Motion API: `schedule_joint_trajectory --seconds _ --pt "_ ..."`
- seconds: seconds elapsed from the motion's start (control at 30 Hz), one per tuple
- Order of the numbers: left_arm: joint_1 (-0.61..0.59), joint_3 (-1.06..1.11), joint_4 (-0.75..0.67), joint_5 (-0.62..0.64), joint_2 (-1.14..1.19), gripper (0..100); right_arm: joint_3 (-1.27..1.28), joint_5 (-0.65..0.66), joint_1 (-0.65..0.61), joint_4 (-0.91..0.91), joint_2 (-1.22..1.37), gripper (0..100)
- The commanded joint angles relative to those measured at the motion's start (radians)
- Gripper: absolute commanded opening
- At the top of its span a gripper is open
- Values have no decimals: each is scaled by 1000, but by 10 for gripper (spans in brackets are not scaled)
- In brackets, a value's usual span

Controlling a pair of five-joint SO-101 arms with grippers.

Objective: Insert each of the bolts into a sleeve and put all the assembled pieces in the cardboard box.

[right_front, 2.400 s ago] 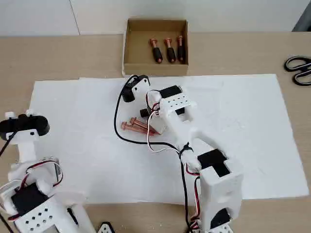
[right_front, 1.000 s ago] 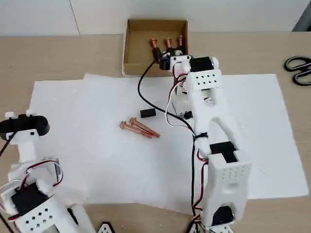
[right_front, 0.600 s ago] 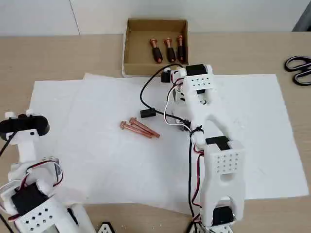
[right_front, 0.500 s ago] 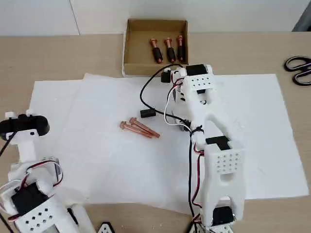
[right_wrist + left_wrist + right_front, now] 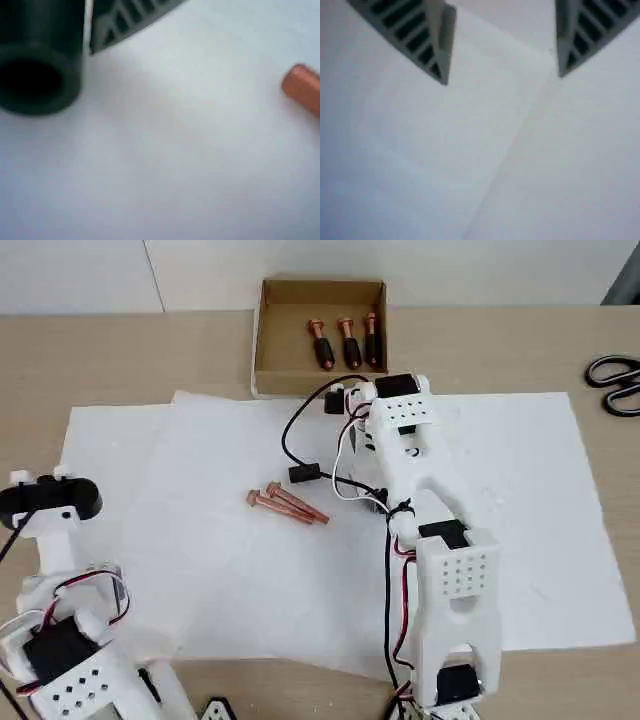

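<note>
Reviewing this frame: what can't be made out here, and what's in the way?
High view: paper beneath the right arm, hidden by the arm.
High view: scissors, cut off by the picture's edge.
Right wrist view: bolt, blurred, all but its tip cut by the edge; sleeve, blurred, partly cut by the edge.
High view: three assembled pieces in the cardboard box, too small to judge how fully each is seated.

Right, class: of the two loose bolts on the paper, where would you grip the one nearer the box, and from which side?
Take that bolt by the shank just behind its head, probably from above, closing across it. It lies flat and slanted; its tip nearly meets the other bolt, while the heads are spread apart, leaving room there.
</note>
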Motion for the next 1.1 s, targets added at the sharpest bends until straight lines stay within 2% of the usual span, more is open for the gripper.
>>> schedule_joint_trajectory --seconds 0.0,1.07 --pt "3 -8 -32 0 -9 136 -46 9 -13 10 -15 125" --pt "3 -1 -34 0 -9 136 -106 0 -12 21 -4 125"
